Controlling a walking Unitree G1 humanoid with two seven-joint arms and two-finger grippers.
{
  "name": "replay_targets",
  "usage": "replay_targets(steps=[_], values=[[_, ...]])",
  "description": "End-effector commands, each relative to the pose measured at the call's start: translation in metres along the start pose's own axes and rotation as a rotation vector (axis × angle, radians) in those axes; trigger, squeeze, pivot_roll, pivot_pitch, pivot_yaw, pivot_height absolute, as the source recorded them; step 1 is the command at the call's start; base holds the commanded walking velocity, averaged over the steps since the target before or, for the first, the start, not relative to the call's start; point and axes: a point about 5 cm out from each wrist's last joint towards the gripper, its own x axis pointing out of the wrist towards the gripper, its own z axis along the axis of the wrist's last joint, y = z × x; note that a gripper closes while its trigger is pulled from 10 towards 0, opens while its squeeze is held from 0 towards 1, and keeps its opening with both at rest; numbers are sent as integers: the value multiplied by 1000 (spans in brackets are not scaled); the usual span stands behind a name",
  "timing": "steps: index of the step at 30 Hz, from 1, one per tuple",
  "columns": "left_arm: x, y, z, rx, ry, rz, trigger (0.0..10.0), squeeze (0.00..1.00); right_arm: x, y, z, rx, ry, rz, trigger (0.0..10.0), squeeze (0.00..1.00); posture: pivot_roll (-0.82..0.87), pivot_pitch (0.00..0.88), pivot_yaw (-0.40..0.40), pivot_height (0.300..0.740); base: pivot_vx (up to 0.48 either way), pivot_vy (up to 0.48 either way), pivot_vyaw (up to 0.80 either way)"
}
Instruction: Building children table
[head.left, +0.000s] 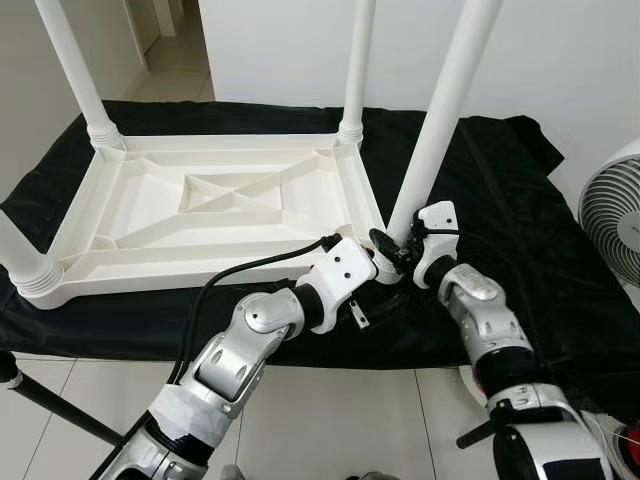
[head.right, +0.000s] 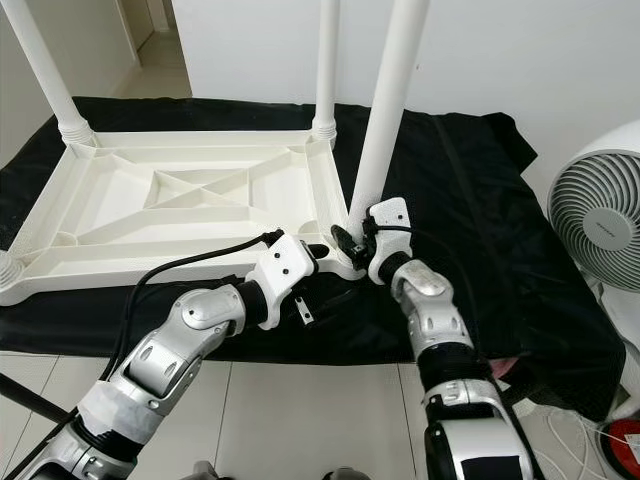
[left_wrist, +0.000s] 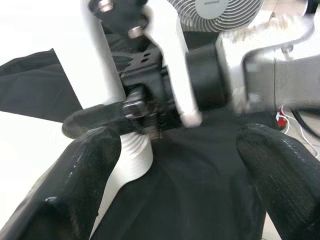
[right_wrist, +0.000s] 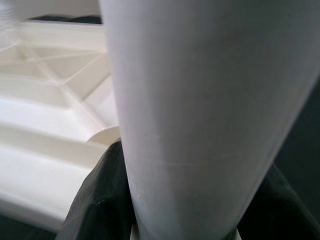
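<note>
Black cloth (head.left: 500, 230) covers floor, keeps tabletop (head.left: 210, 205) safe. I see tabletop upside down, so legs point up. Right gripper (head.left: 392, 250) squeezes fourth leg (head.left: 440, 120) low at near corner to steady it. Left gripper (head.left: 375, 262) spread wide beside it, holds nothing.

Probably a home: tiled floor (head.left: 330, 420), white walls (head.left: 560, 60), fan (head.right: 598, 222).

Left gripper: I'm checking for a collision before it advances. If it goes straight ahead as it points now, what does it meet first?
Probably the right gripper clamped on the table leg, directly between the left gripper's open fingers; depth is uncertain.
</note>
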Motion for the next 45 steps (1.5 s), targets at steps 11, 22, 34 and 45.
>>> replay_targets(steps=[11,22,34,45], values=[[-1,-9,-12,-7,41,-52,10000,0,-36,20,-21,86,96,-495,10000,0,-123,32,-7,740,0,0,0],[-1,-10,-13,-7,41,-50,10000,0,-34,17,-11,27,69,-459,10000,1000,-119,24,-17,740,0,0,0],[-4,-11,-15,-6,49,-56,10000,0,-26,14,8,38,4,-196,10000,573,-113,23,-18,740,0,0,0],[-3,-11,-14,-4,47,-62,10000,0,-28,7,11,-184,38,243,10000,0,-120,24,-9,740,0,0,0]])
